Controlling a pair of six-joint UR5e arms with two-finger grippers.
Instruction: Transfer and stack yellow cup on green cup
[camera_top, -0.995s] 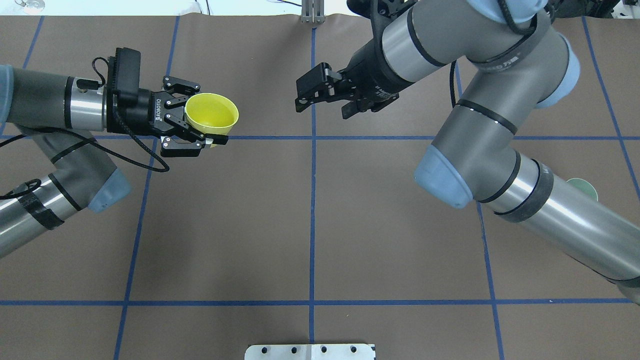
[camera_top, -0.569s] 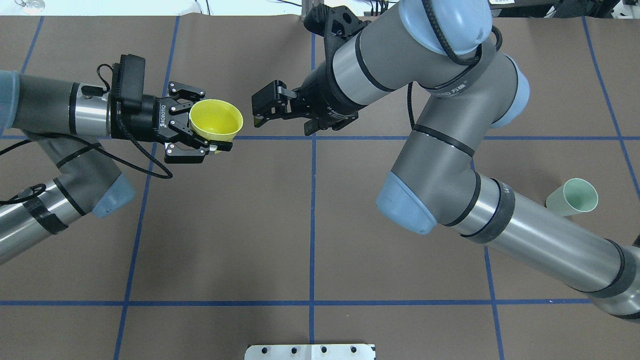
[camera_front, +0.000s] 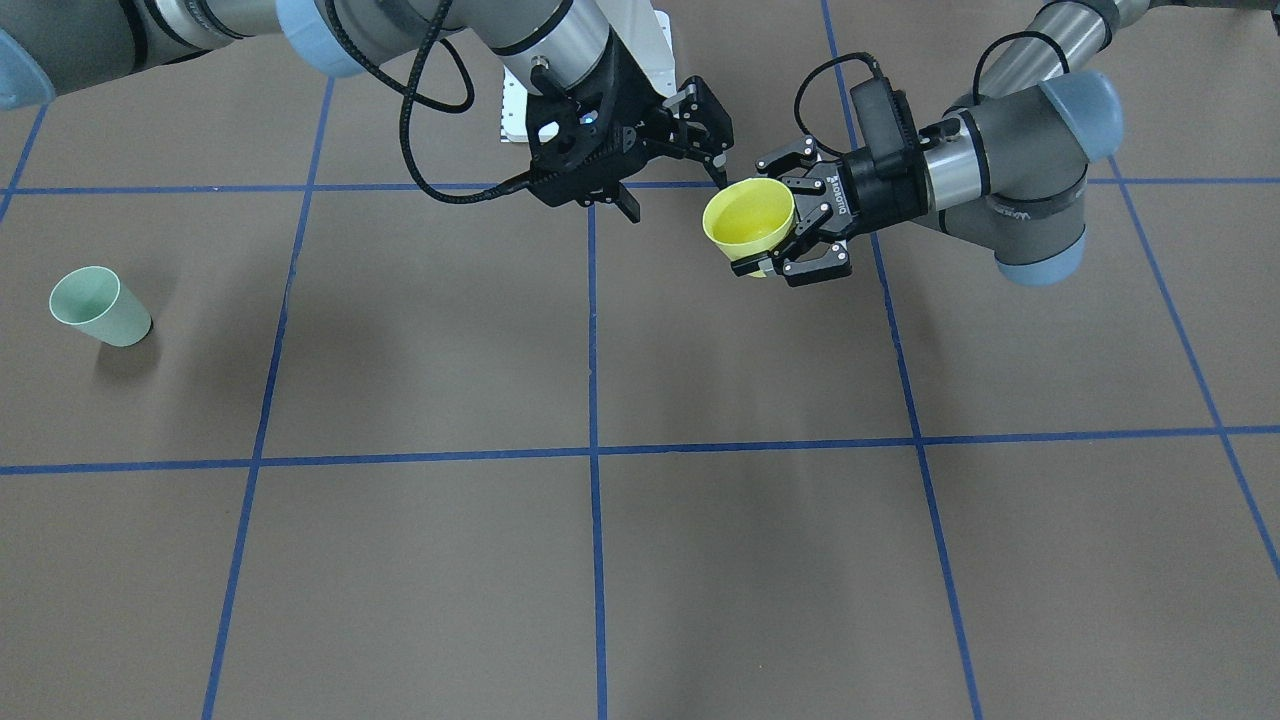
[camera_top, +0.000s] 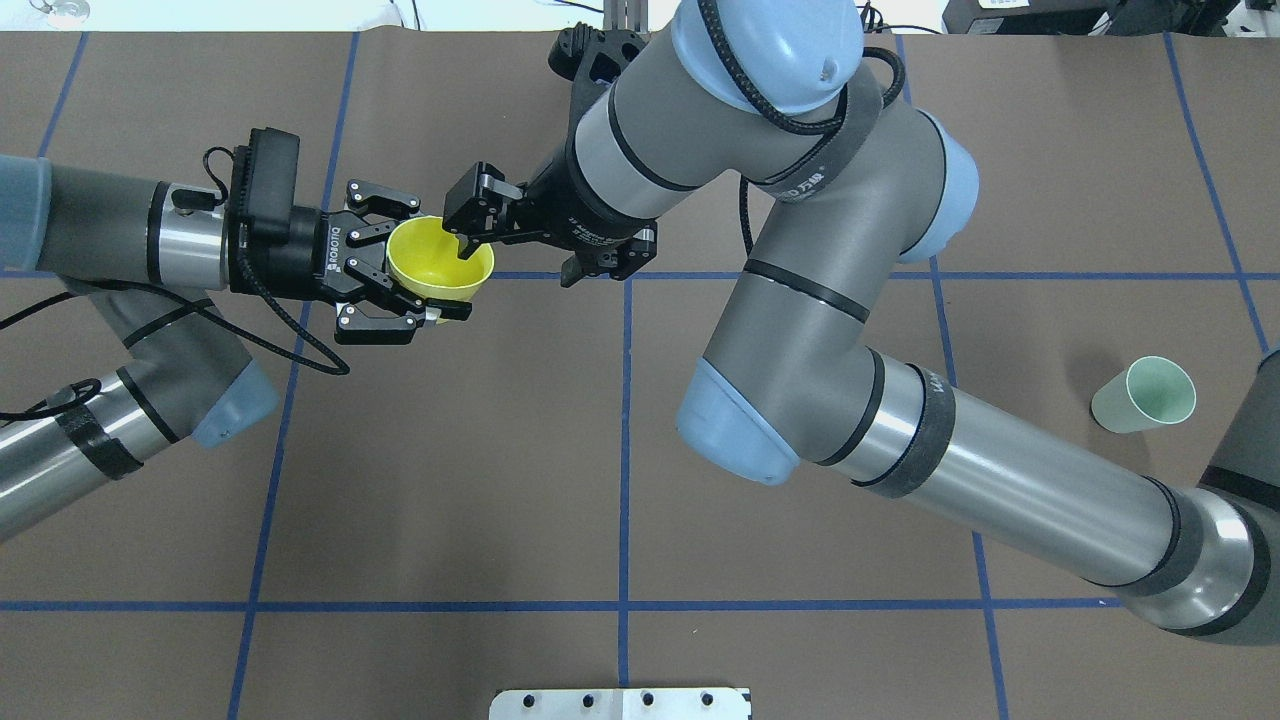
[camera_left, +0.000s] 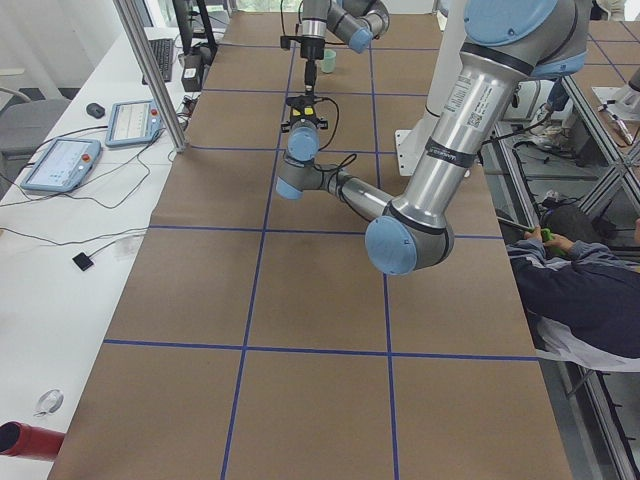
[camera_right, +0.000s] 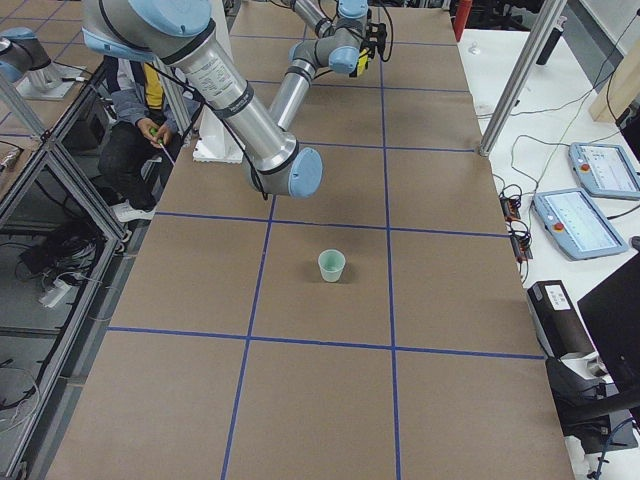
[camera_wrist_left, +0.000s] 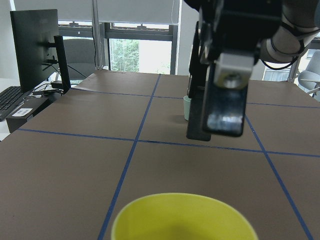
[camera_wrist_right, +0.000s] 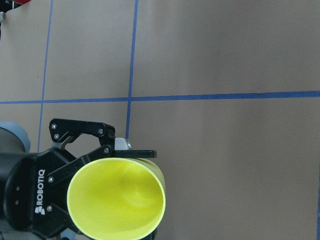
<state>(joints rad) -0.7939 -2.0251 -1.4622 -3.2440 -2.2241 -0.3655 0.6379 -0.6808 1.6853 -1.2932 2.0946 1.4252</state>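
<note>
The yellow cup is held sideways-tilted above the table in my left gripper, which is shut on its wall. It also shows in the front view and from above in the right wrist view. My right gripper is open and points down, right beside the cup. One of its fingers hangs over the cup's rim, and I cannot tell whether it touches. The green cup stands upright alone at the right side of the table, far from both grippers; the front view shows it at the left.
The brown table cover carries a blue tape grid. A metal plate sits at the near edge. The right arm's long forearm crosses the right half of the table close to the green cup. Operator desks line the table's far side.
My right arm has swung left, bringing its open gripper from the table's centre line up to the yellow cup. The left gripper and cup edged right. The green cup came out from behind the right forearm.
</note>
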